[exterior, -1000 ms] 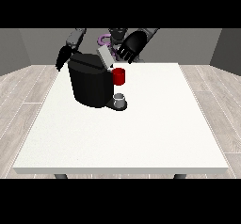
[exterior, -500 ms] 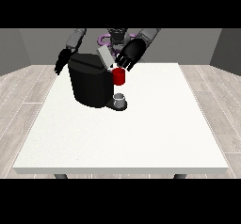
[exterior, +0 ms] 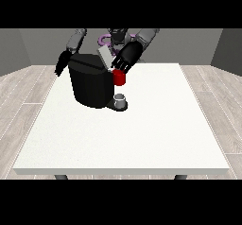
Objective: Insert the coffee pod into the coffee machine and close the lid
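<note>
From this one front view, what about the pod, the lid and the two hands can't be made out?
- Pod: not plainly visible; the hand at the view's right covers the machine top.
- Lid: tilted, its hinge end in view just left of that hand's fingers.
- Hand at the view's left: partly behind the machine, too small to read.

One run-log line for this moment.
coffee machine lid raised | hand at view's right at red thing at the machine | hand at view's left beside machine
</note>
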You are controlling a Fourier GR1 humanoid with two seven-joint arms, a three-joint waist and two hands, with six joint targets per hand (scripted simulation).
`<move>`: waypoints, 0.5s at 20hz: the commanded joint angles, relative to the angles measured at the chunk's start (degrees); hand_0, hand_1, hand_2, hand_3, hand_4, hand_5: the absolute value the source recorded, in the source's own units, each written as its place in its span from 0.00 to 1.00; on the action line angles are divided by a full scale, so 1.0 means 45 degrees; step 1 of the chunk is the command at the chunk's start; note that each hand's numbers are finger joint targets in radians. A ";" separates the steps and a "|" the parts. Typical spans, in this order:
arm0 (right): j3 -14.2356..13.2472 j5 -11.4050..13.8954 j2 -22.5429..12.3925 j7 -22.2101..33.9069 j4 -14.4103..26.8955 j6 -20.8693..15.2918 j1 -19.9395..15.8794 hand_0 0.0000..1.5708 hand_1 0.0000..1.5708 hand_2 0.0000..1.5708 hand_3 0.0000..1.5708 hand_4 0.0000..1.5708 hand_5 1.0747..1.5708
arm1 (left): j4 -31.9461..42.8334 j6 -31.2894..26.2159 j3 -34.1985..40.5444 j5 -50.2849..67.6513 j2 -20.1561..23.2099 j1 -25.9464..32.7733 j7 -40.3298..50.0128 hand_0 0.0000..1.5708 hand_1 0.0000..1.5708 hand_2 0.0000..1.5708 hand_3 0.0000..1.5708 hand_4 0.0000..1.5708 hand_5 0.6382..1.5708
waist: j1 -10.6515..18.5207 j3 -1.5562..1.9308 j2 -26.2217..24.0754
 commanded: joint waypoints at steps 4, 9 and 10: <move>-0.0232 -0.0198 -0.0234 0.0350 -0.0096 0.0148 -0.0686 0.00 0.00 0.00 0.00 0.00 1.00 | 0.0233 0.0274 0.0081 -0.0221 0.0315 -0.0450 -0.0126 0.77 0.77 0.80 0.76 0.27 1.00 | -0.0264 -0.0001 0.0419; -0.0124 -0.0266 -0.0186 0.0296 -0.0147 0.0330 -0.0231 0.00 0.00 0.00 0.00 0.00 1.00 | 0.0272 0.0782 0.0091 -0.0303 0.0031 -0.0115 -0.0204 0.77 0.77 0.79 0.77 0.23 1.00 | -0.0363 -0.0001 0.0147; -0.0575 -0.0400 -0.0318 0.0072 0.0418 0.0146 -0.0410 0.00 0.00 0.00 0.00 0.00 1.00 | 0.0087 -0.0120 0.0127 -0.0009 0.0248 -0.0368 -0.0586 0.77 0.77 0.79 0.76 0.22 1.00 | 0.0272 0.0002 0.0114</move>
